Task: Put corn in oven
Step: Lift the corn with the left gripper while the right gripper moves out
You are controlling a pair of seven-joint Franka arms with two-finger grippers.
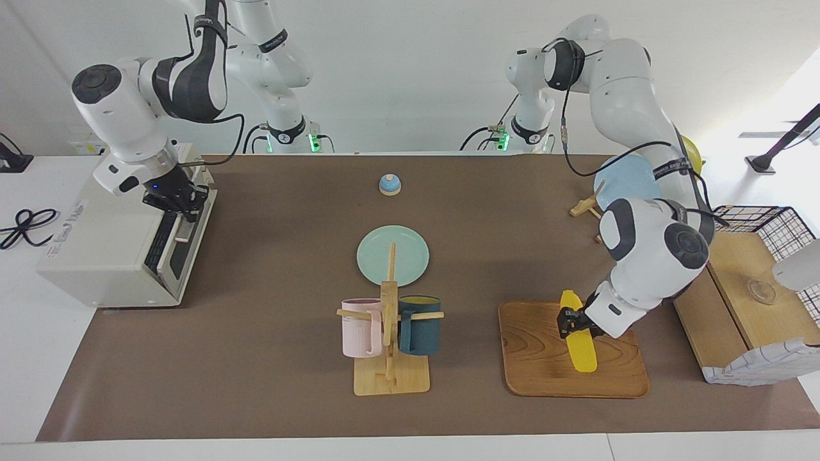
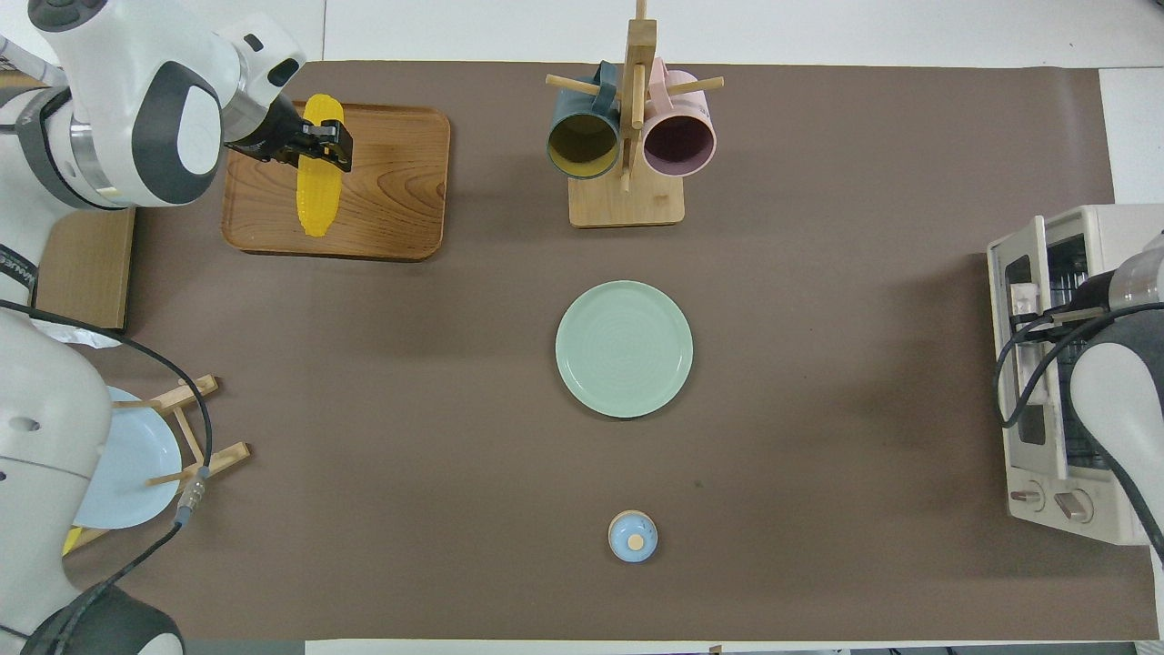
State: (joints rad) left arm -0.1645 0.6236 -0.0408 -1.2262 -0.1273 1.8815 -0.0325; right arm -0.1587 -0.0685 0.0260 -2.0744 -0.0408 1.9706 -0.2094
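The left tool (image 1: pixel 572 321) is clamped across the corn (image 1: pixel 580 342) in the air above the wooden tray (image 1: pixel 544 358). The right tool (image 1: pixel 176 198) is at the oven (image 1: pixel 109 256) door; I cannot tell its grip. Only the overhead view shows the oven's knobs (image 2: pixel 1050 500).

You will find no text, brand or number here that reads clearly.

The nearest to it is a black band (image 1: pixel 671 169) with white lettering, wrapped round the left arm well above the left gripper (image 1: pixel 574 322); the letters are too small to make out. A similar lettered band (image 1: pixel 273 40) sits high on the right arm, equally illegible.

Away from the right gripper (image 1: pixel 176 202), the top of the oven (image 1: pixel 96 256) carries faint grey print, which cannot be read either.
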